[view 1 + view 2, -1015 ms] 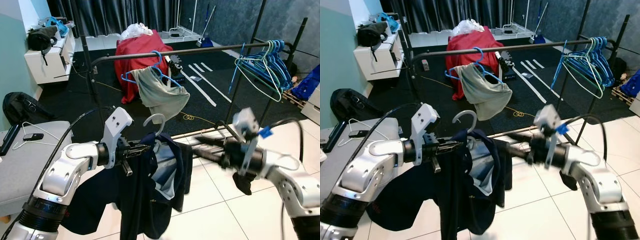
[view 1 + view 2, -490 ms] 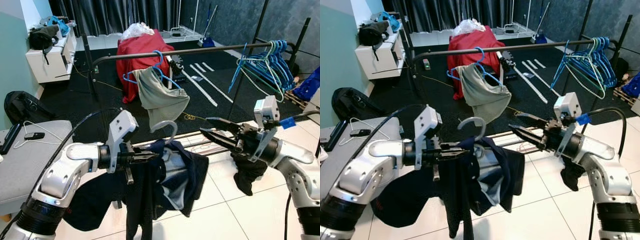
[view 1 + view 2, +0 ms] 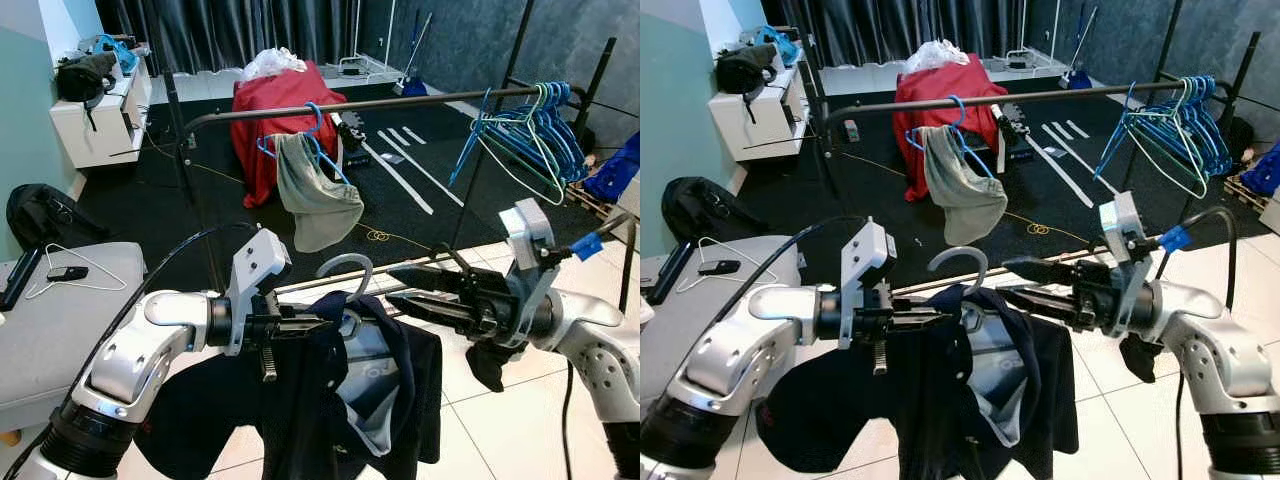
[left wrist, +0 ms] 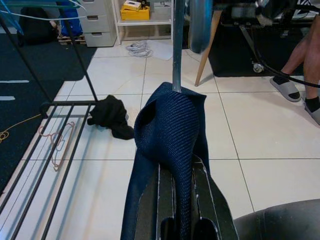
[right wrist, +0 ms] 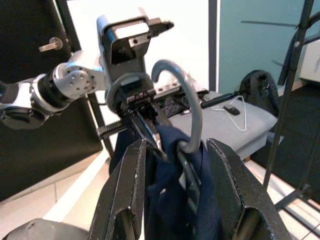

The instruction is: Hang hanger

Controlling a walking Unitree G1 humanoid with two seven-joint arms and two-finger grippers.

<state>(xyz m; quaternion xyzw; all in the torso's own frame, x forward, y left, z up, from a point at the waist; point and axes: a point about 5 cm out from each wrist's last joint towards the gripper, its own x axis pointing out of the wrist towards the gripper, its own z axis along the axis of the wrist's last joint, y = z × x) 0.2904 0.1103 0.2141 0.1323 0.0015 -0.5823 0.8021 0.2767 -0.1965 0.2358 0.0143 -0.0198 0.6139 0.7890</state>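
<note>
Holding the hanger [image 3: 345, 300] by the shoulder, your left gripper [image 3: 305, 327] is clenched on the navy cloth [image 3: 340, 400] draped over it; in the left wrist view the fabric is pinched between the jaws, so you are grasping garment and hanger together. The hanger sits low in the middle of the scene, about 6 o'clock from the rail [image 3: 360, 104], with its grey hook [image 3: 348, 268] standing upright at 12 o'clock from the left jaws. The hanger's long axis runs roughly 9 to 3 o'clock across your front, much as the rail does. Your right gripper [image 3: 392, 285] comes in from 3 o'clock, jaws spread wide and holding nothing; in the right wrist view the hook rises in the gap between the two fingers [image 5: 125, 185], though I cannot tell whether either one touches it. That is the relation to watch: the hook lies just ahead of the right jaws, at their 9 o'clock in the head views, so the right arm is the one placed to take or steady the neck. The rail is well above and beyond the hook, with a grey garment [image 3: 315, 195] on a blue hanger at its middle and a bunch of blue hangers [image 3: 530, 125] toward 2 o'clock. You would likely need to lift and carry forward before the hook can go over the rail.
</note>
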